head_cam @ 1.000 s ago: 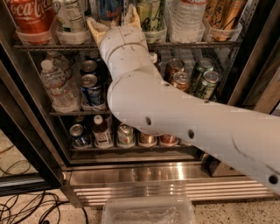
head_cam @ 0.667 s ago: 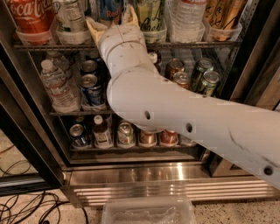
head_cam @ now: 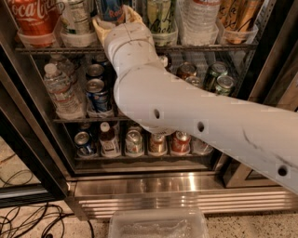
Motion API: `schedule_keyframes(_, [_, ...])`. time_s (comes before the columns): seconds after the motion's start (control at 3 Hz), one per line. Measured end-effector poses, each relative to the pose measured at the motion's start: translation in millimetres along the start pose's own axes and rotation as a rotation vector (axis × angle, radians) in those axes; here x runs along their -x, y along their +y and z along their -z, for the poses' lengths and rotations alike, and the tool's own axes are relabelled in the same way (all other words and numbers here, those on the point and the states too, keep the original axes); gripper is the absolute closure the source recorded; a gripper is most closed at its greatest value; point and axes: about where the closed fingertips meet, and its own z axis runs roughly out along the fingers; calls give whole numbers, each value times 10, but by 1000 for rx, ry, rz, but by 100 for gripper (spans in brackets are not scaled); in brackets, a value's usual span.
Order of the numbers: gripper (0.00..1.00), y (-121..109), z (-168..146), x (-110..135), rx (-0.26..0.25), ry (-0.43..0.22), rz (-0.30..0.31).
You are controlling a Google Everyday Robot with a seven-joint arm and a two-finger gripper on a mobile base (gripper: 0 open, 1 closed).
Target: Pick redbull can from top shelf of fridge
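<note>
At the top shelf (head_cam: 209, 47) edge, the gripper (head_cam: 115, 21) is by the redbull can (head_cam: 111, 8).

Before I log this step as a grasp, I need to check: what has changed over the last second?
The gripper's fingers have been closing on the redbull can. The arm shifted only slightly, and the tool stays up at the redbull can on the top shelf. The can has not left its place. Nothing was visibly lifted out or let go. The other drinks and the fridge are as they were.

gripper (head_cam: 113, 22) at top shelf (head_cam: 209, 47) | redbull can (head_cam: 111, 8): top cut by upper edge, base behind gripper | arm (head_cam: 186, 116) hides middle-rack cans
</note>
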Motion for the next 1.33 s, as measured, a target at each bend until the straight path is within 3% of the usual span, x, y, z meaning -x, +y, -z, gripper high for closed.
schedule_keyframes(0.33, [100, -20, -5, 29, -3, -1, -8])
schedule_keyframes(0.67, [100, -20, -5, 30, -2, -1, -9])
schedule_keyframes(1.33, [100, -73, 7, 415, 34, -45, -59])
